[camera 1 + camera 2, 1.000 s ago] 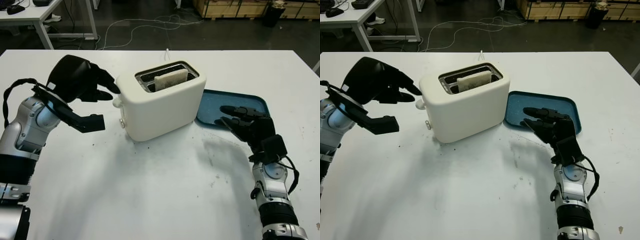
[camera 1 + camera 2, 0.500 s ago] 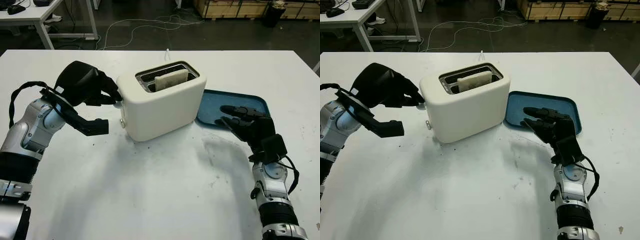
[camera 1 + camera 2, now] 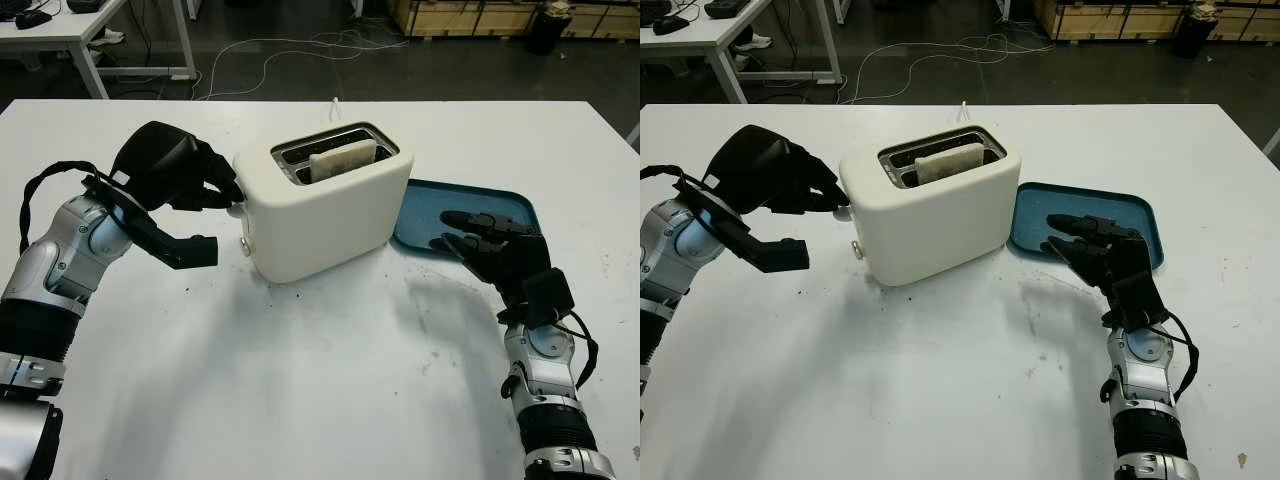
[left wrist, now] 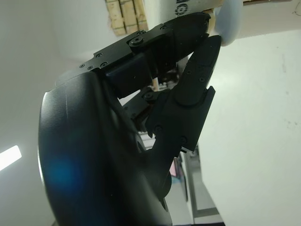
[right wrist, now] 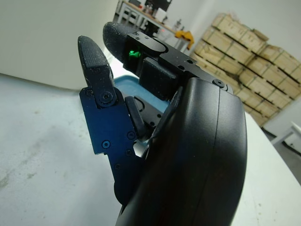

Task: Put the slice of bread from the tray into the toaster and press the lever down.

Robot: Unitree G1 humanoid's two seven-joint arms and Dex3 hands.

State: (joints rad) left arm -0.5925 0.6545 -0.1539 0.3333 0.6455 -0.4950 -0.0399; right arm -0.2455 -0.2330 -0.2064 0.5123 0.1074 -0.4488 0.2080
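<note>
We are seeing the bread (image 3: 342, 158) sitting in the toaster (image 3: 325, 203) mid-worktop. Our left hand (image 3: 190, 177) is curling onto the lever (image 3: 236, 207); our right hand (image 3: 490, 240) is hovering open over the tray (image 3: 425, 211).

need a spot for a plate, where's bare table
Bare: the white table in front of the cream toaster, between both arms. Crowded: left robot hand at the toaster's lever end, right robot hand over the blue tray.
</note>
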